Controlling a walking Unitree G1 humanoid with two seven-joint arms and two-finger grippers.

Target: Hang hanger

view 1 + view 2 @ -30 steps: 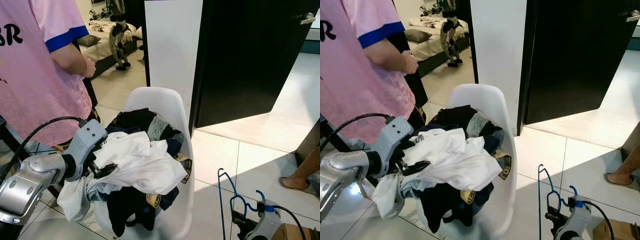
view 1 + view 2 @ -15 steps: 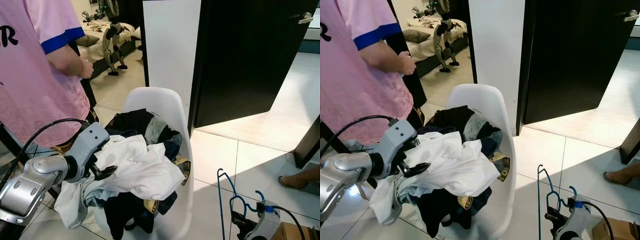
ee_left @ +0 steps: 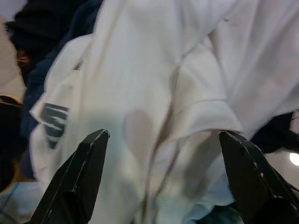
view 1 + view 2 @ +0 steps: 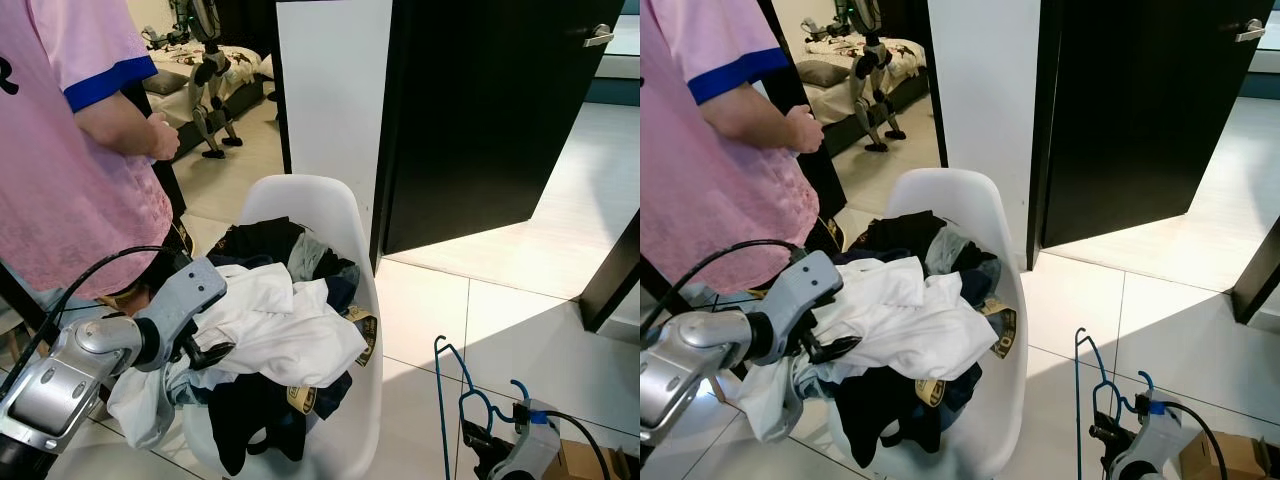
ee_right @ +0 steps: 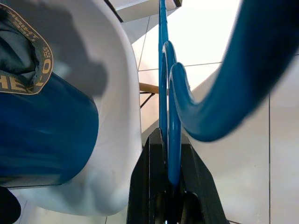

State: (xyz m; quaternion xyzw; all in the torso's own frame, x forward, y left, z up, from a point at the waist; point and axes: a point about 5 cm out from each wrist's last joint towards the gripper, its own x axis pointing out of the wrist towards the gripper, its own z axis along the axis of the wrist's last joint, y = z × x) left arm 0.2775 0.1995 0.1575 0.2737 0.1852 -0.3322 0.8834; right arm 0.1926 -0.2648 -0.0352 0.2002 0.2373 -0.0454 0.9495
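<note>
On tiled floor [image 4: 520, 320], right gripper [image 5: 168, 186] pinches blue hanger [image 4: 450, 400]; left gripper [image 3: 163, 186] spread over white shirt [image 4: 290, 330].

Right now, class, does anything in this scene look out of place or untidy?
Yes. The white chair is used as a laundry dump: a heap of clothes fills its seat, with a white garment spilling over the left edge. The left gripper is at the heap, fingers open, while the right gripper holds a blue hanger.
</note>
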